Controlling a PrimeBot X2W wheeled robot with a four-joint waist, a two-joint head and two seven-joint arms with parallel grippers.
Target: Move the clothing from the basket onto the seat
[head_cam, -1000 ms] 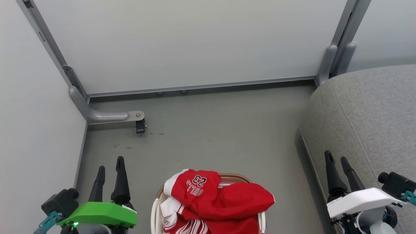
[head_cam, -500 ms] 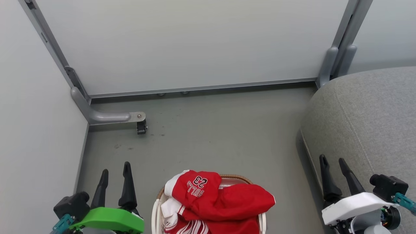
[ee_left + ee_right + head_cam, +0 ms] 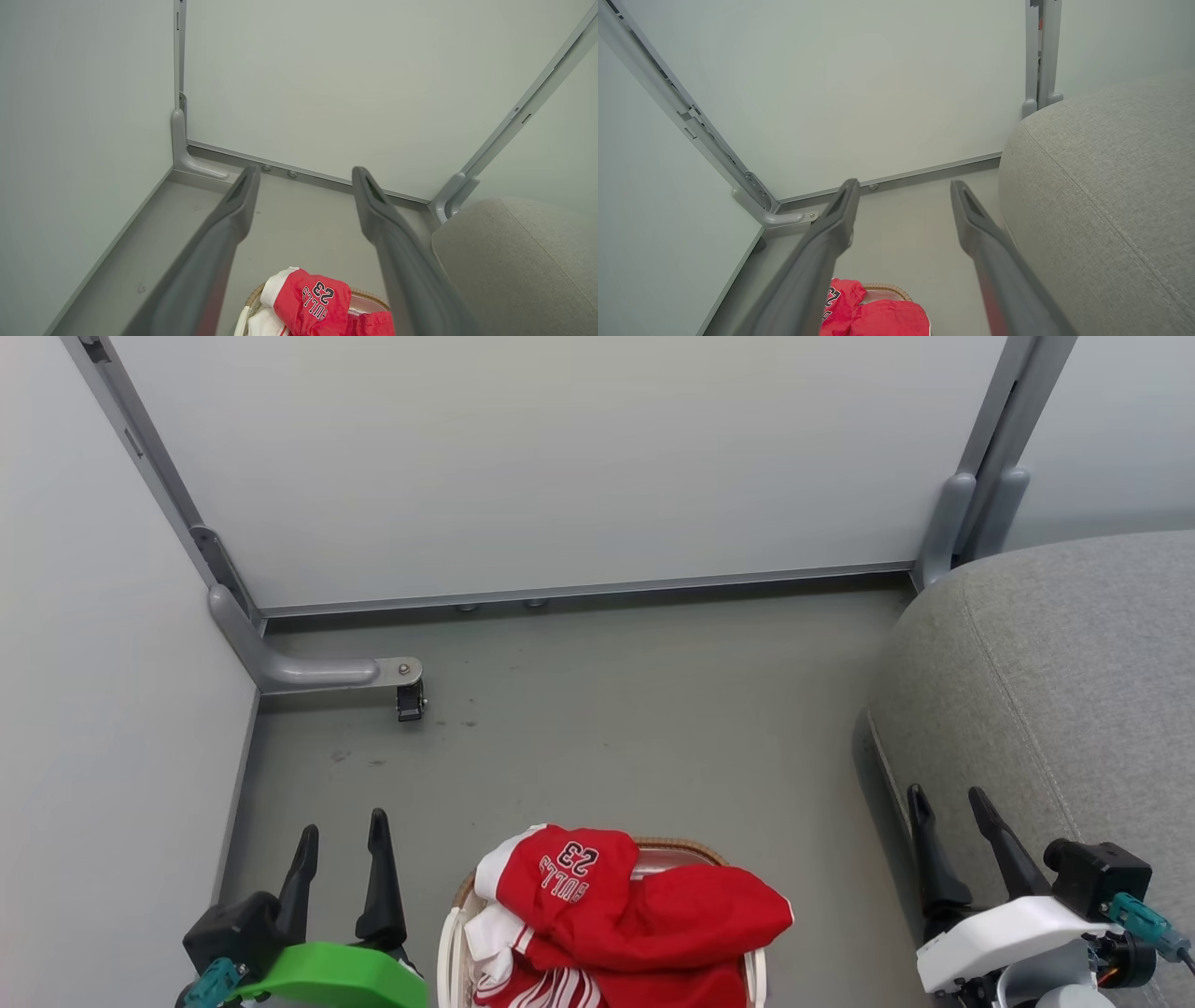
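Bright even light, soft shadows, wrist views edge-warped

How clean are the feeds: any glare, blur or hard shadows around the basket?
Head view: soft, even light, no glare; the clothing in the basket is sharp, its print readable; a faint shadow on the floor beside the seat. Left wrist view: the arm's jaws blur near the bottom edge, the clothing beyond is crisp. Right wrist view: same jaw blur, seat weave sharp.

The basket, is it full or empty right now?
Full: red clothing is heaped over the rim of the basket; none shows on the seat.
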